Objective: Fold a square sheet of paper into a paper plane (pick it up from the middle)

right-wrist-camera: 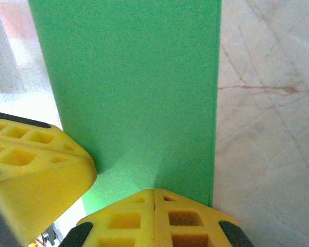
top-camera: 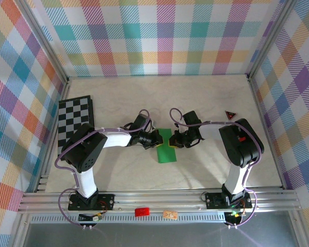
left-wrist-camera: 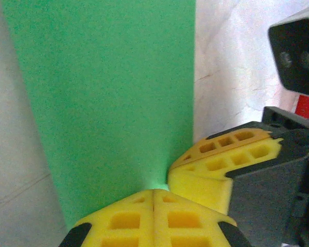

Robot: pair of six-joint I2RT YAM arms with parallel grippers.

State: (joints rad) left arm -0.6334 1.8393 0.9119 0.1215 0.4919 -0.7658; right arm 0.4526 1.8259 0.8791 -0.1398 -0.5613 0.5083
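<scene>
Top external: paper [top-camera: 167, 153] met at its middle from both sides, an early fold in hand.
It lies flat as a narrow strip, seemingly folded once. The left gripper [top-camera: 157, 138] is at its left edge and the right gripper [top-camera: 175, 141] at its right, both clenched; whether either nips paper I cannot tell. The chessboard [top-camera: 74, 121] sits well left, beyond. The next move, I judge, calls for raising the centre evenly, edges unskewed.
</scene>
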